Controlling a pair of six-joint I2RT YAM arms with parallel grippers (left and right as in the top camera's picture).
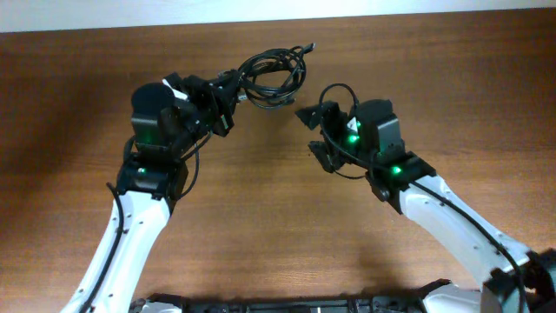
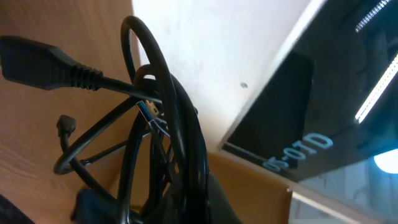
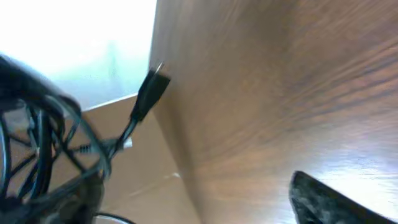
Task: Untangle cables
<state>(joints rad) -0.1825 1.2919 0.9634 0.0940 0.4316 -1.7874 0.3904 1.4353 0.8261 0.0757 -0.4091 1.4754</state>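
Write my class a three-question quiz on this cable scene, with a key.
1. True or false: the right gripper holds the cables.
2. Which arm's jaws meet the cables? A) left B) right C) neither
3. Fill in: the right jaws stand ____ with nothing between them.

Key
1. False: the right gripper is apart from the cables.
2. A: the left gripper grips them at their left edge.
3. open
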